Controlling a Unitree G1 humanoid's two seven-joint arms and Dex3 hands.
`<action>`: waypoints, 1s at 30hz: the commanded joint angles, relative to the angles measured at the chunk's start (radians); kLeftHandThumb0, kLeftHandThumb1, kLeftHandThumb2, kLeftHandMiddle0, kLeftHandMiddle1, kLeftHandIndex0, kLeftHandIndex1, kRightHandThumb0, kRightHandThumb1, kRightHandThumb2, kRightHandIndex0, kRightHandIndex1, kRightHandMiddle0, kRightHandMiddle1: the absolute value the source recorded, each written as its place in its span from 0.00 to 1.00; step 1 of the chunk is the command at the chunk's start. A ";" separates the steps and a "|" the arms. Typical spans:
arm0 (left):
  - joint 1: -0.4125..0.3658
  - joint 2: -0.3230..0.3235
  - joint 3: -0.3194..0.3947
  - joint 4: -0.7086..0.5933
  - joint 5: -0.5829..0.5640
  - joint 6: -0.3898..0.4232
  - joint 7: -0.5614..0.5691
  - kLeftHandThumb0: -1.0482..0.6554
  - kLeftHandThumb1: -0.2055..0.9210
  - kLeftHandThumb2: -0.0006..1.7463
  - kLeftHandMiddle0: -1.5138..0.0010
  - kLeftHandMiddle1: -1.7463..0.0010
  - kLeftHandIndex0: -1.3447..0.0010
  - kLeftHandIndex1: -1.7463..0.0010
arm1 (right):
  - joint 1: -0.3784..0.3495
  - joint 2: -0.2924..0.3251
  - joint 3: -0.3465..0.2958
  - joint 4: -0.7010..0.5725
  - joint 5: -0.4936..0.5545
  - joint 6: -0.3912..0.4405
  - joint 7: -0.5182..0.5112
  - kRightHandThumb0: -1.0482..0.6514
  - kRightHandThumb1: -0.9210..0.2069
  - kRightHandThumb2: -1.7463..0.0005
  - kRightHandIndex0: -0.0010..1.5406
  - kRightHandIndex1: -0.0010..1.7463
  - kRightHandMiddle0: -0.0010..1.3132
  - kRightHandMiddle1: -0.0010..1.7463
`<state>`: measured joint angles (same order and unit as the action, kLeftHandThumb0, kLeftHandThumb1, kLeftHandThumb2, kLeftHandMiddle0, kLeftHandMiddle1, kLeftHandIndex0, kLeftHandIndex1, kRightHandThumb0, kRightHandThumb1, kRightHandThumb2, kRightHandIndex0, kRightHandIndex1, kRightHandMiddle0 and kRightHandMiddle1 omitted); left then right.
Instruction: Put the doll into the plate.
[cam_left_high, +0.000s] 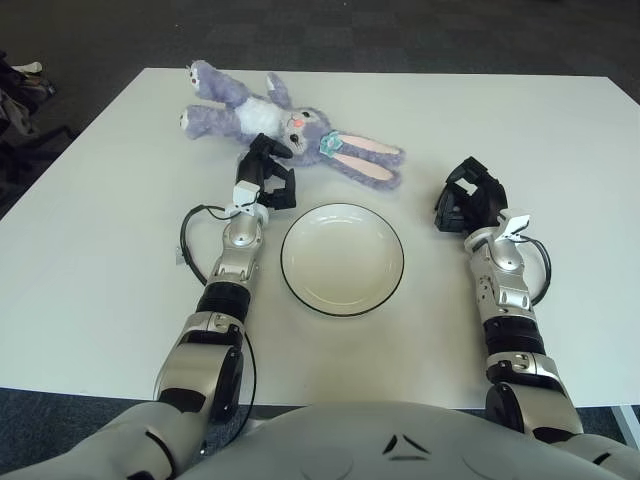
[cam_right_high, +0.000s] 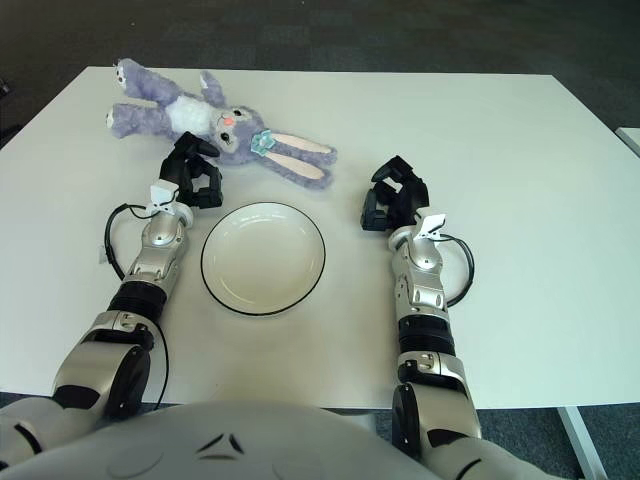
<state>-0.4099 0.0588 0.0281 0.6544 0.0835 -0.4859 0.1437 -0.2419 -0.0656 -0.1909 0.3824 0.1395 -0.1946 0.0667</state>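
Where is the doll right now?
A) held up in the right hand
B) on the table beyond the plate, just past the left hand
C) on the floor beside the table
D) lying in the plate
B: the purple bunny doll lies on the white table beyond the empty plate, with the left hand just short of it and holding nothing; the right hand shows to the right of the plate.

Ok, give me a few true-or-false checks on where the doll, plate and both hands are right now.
1. The doll lies in the plate. False: it lies on the table beyond the empty plate.
2. The left hand is close to the doll's head. True.
3. The right hand holds the doll. False: it holds nothing, right of the plate.
4. The plate sits between the two arms. True.
5. The doll stands upright. False: it lies flat.
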 joint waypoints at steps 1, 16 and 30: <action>0.121 0.018 -0.018 0.037 0.045 -0.030 0.012 0.61 0.45 0.77 0.66 0.00 0.63 0.00 | 0.080 0.021 -0.001 0.076 0.011 0.055 -0.002 0.61 0.81 0.05 0.57 0.97 0.46 1.00; 0.162 0.039 -0.040 -0.071 0.069 -0.023 -0.005 0.41 0.79 0.48 0.83 0.31 0.97 0.30 | 0.077 0.026 -0.003 0.073 0.011 0.069 -0.013 0.61 0.81 0.06 0.57 0.95 0.46 1.00; 0.186 0.110 -0.089 -0.122 0.315 -0.102 0.193 0.27 0.57 0.51 0.98 0.62 1.00 0.64 | 0.075 0.026 -0.001 0.069 0.012 0.079 -0.011 0.61 0.81 0.05 0.57 0.96 0.46 1.00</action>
<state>-0.3264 0.1409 -0.0475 0.4971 0.3467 -0.5840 0.2963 -0.2511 -0.0556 -0.1884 0.3842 0.1414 -0.1924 0.0655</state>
